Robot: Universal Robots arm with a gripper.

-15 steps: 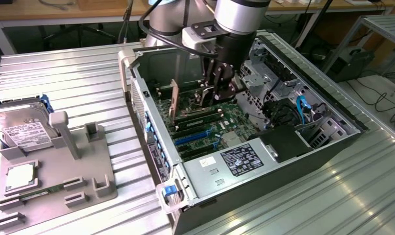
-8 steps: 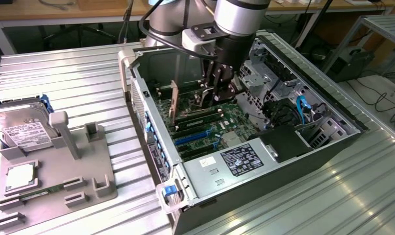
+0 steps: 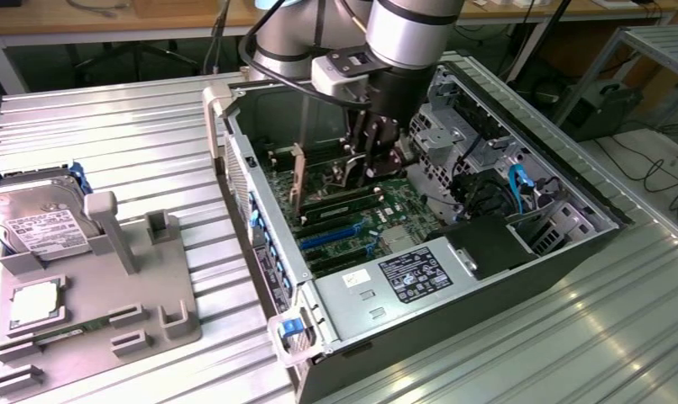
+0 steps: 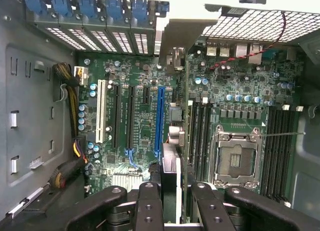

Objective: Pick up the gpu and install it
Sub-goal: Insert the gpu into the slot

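We are holding the gpu point(image 4: 171, 183), a thin flat circuit card with a silver metal end bracket, edge-on between the two black fingers point(image 4: 148, 206) of the end effector point(image 4: 172, 208), whose jaws are standing narrow and clamping on the card's upper edge. In the exterior view the card point(image 3: 298, 181) is hanging upright inside the open black computer case point(image 3: 564, 210), just above the green motherboard point(image 4: 240, 86) and close to the long blue expansion slot point(image 4: 160, 116).

We are judging the card to be light and stiff but fragile: the board can flex, and its small components and edge contacts dislike side loads. The bare upper edge, away from chips, is looking like the sound place to grip, and that is where we are pinching it.

Around it, things are crowding in. Black memory slots point(image 4: 200, 126) are running just beside the card, with the silver processor socket point(image 4: 237, 158) beyond. The perforated rear slot covers point(image 4: 100, 38) are sitting where the bracket must line up. A bundle of cables point(image 4: 72, 161) is lying along the case wall, well apart. On the ribbed metal table point(image 3: 126, 143), a silver hard drive with a white label point(image 3: 36, 223) is resting in a grey holder point(image 3: 103, 303).
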